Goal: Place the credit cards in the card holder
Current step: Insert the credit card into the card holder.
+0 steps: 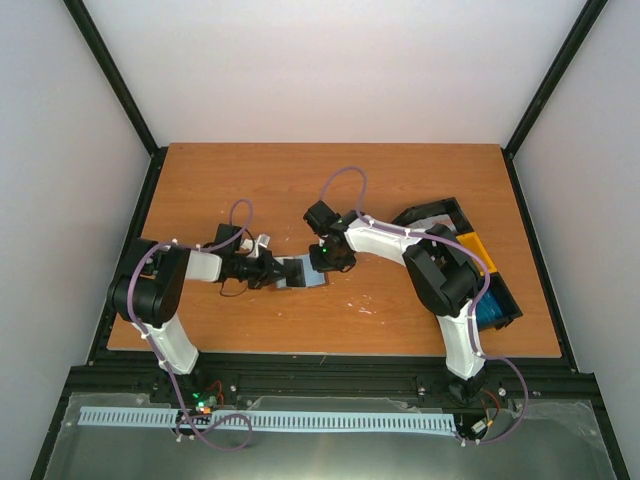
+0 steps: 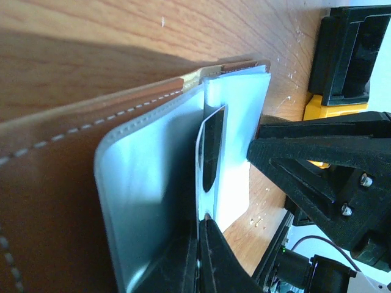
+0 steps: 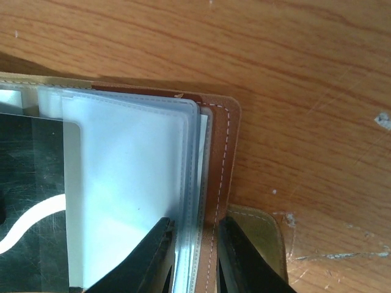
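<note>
The right gripper (image 3: 195,235) comes up from the bottom edge, its two black fingers (image 3: 153,259) set either side of the card holder's (image 3: 223,140) open edge, pinching the clear sleeves (image 3: 134,183) and the stitched brown cover between them. A dark card (image 3: 30,183) with a white curve is held over the sleeves on the left, partly cut off by the frame. A gold-brown tab (image 3: 259,235) lies just beside the right finger, flat on the scratched wooden table (image 3: 293,61).
</note>
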`<state>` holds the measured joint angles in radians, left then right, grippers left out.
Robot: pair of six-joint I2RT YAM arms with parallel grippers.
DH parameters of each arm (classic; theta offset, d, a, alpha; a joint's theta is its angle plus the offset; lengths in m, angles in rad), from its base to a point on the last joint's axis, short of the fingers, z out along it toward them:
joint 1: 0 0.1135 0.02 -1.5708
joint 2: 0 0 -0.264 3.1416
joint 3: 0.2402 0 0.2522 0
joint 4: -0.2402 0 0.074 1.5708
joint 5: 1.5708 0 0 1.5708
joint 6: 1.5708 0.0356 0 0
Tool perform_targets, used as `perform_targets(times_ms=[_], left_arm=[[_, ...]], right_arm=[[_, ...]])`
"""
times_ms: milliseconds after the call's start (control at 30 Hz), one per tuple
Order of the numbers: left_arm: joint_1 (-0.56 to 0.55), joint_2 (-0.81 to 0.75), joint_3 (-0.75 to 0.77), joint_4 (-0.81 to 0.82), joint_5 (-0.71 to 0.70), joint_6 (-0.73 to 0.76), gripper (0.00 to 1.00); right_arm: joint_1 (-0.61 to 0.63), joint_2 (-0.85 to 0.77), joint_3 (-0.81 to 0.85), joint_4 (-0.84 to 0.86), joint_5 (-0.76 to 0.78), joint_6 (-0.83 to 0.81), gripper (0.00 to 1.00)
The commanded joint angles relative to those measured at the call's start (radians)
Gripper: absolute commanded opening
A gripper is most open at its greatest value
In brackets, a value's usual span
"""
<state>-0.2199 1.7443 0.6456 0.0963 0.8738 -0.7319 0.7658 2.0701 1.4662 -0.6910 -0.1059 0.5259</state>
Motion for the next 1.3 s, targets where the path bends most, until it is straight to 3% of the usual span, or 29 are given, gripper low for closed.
perform_targets(times_ms=[0, 500, 800, 867, 1033, 1267], left_arm=[[-0.001, 0.018, -0.029, 0.023, -0.019, -0.018, 0.01], [-0.093, 0.036, 0.054, 0.014, -0.153, -0.020, 0.05], [-0.102, -0.043, 0.062, -0.135, -0.284, 0.022, 0.19], [-0.102, -0.074, 0.051, -0.153, -0.312, 0.027, 0.17], [-0.102, -0.102, 0.025, -0.135, -0.321, 0.032, 0.01], [-0.102, -0.125, -0.022, -0.094, -0.373, -0.021, 0.01]], right_arm=[[0.023, 0.062, -0.058, 0.005, -0.076, 0.023, 0.20], [0.022, 0.047, -0.079, 0.027, -0.075, 0.015, 0.20], [0.022, 0.035, -0.096, 0.042, -0.080, 0.017, 0.20], [0.021, 0.035, -0.098, 0.044, -0.080, 0.016, 0.20], [0.022, 0.037, -0.101, 0.044, -0.081, 0.012, 0.20], [0.021, 0.041, -0.096, 0.039, -0.082, 0.010, 0.20]])
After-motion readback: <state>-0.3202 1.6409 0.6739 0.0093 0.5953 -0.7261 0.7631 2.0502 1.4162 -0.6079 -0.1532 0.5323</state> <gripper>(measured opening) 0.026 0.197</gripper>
